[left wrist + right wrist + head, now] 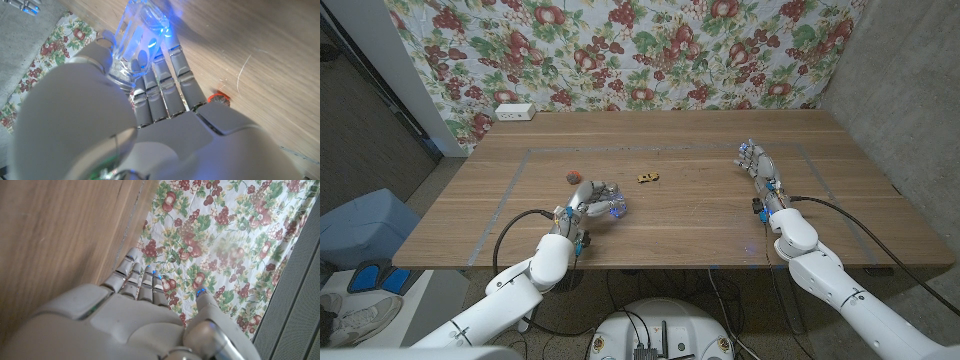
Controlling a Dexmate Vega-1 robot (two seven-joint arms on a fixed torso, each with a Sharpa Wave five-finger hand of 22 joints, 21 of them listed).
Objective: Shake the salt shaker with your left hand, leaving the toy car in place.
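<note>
Fingers of left hand (592, 198) wrap and partly hide salt shaker (135, 47); right hand (758, 163) open.

Your head view is evenly lit and sharp, with soft shadows and a dim left edge. Blue glow from the left hand (592, 200) floods the salt shaker (137, 42) in your left wrist view, blurring it. The right hand (135, 317) looms close and soft-focused.

Shaker (136, 42), clear glass lit blue, lies tilted in the left hand's (588, 203) grip, left of the car; car (648, 178), small and yellowish, sits on the table near its middle.
</note>
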